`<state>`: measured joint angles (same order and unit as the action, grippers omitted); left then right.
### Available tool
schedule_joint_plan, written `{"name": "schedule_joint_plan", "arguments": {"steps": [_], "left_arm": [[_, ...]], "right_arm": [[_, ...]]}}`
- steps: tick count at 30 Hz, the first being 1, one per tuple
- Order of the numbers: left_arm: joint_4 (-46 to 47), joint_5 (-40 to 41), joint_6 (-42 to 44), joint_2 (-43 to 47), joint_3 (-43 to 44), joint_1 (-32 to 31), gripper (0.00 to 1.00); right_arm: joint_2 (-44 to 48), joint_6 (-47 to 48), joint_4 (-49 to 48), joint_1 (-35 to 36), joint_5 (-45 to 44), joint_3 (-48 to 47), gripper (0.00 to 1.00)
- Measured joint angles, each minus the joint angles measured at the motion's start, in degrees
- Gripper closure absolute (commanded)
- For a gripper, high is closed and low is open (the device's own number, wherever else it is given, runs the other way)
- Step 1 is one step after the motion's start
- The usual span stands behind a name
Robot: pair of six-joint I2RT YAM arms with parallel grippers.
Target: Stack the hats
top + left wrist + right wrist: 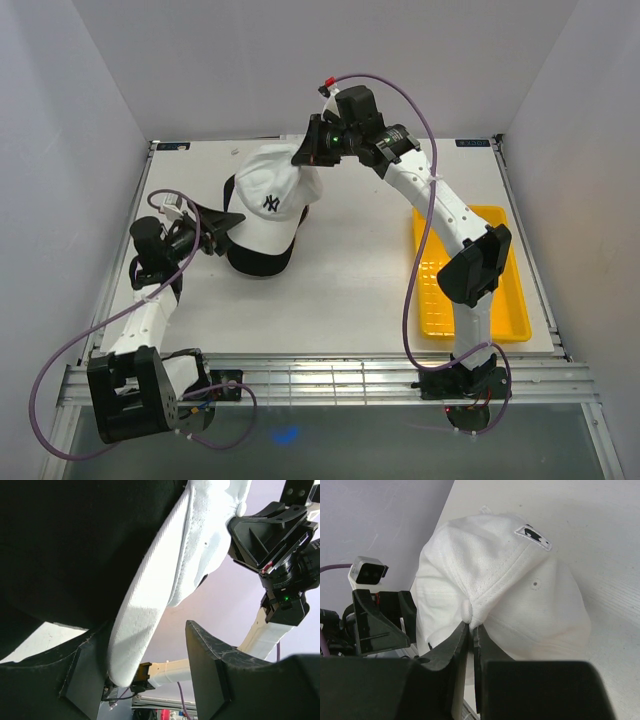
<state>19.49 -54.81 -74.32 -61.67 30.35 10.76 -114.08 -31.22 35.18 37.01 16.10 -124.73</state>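
The white cap (pixel 268 200) sits left of the tabletop (pixel 350 300) centre, between the left edge and the middle, and lies over a black cap (pixel 258 264) whose dark rim shows below its brim on the near side. The NY mark faces up. The right claw (pixel 305 153) reaches in from the right and is closed on the white cap's crown. In the right wrist view the two fingers (pixel 456 642) pinch a fold of fabric just beside the top button (pixel 466 611). The crown rises toward this claw, so the cap is tilted, with the brim lower toward the near edge. The left claw (pixel 228 222) is at the left side of the two caps, with its jaws apart. In the left wrist view the white brim (pixel 145 625) hangs into the gap between its fingers (pixel 205 665), closer to the left one; contact cannot be told. The black cap fills the upper left of that view. A yellow tray (pixel 503 300) lies by the right edge, well apart from the caps.
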Motion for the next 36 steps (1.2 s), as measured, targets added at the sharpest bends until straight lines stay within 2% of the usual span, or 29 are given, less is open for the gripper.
{"name": "schedule_joint_plan", "arguments": {"steps": [18,24,32,34,36], "left_arm": [[-2.95,0.48,0.83,7.69,-5.77,0.00,0.41],[-2.97,0.96,0.66,7.78,-5.79,-0.42,0.54],[-2.95,1.57,-0.83,9.73,-6.03,-0.76,0.79],[-2.73,1.73,-1.49,10.36,-6.03,-0.76,0.82],[-2.56,1.92,-1.99,11.02,-6.03,-0.76,0.91]], "right_arm": [[-0.15,-0.13,0.74,0.00,1.05,-0.87,0.91],[-0.15,-0.13,0.74,0.00,1.66,-0.87,0.91],[-0.15,0.24,0.74,-0.13,1.95,-0.87,0.91],[-0.15,0.52,0.74,-0.13,1.95,-0.87,0.90],[-0.11,1.11,0.70,-0.07,1.99,-0.87,0.90]]}}
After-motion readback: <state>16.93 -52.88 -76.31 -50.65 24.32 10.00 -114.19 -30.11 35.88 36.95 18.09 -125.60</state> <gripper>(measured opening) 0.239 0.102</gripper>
